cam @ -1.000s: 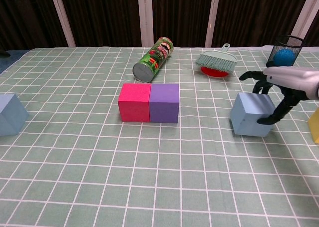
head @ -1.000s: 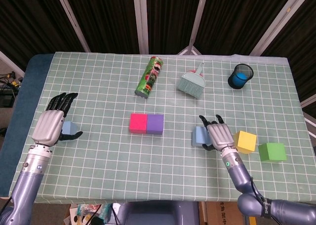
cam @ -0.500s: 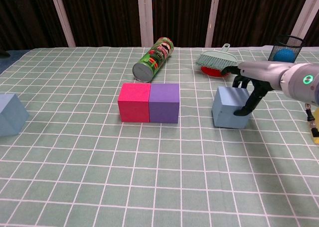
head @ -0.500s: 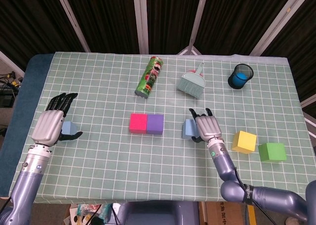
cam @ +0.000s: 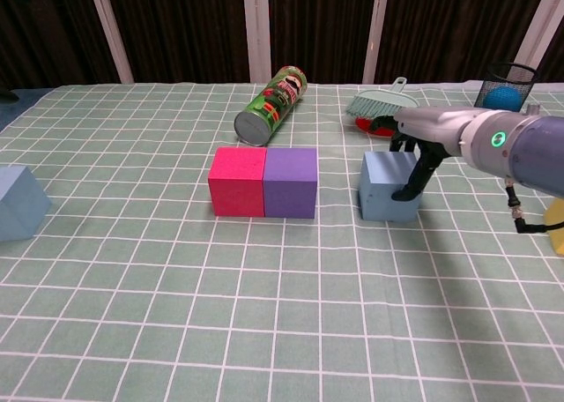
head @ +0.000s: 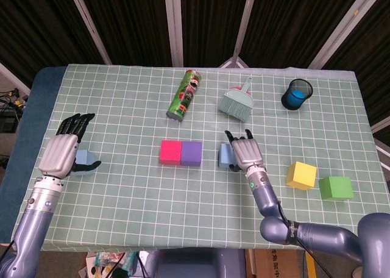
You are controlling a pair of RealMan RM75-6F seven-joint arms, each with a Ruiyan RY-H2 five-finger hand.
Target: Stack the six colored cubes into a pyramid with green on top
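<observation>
1. Chest view: the right hand [cam: 412,160] is gripping a light blue cube [cam: 385,187], fingers behind its far side, thumb pressing the near face.
2. Since one second ago this cube is travelling left across the checked tablecloth [cam: 264,314]; it is now sitting near the purple cube [cam: 291,182], with a gap remaining between them.
3. The purple cube is touching the pink cube [cam: 237,182]; both are lying where they were.
4. Head view: the left hand [head: 63,151] is hovering over a second light blue cube [head: 81,161] at the table's left edge, fingers extended, not grasping it. Its position is unchanged.
5. The yellow cube [head: 301,175] and green cube [head: 336,187] are lying side by side, well right of the right hand, unmoved.
6. A green can [head: 184,95] is lying on its side; its label is not legible. A dustpan brush [head: 237,100] and a mesh cup [head: 297,94] holding something blue are sitting at the far side.
</observation>
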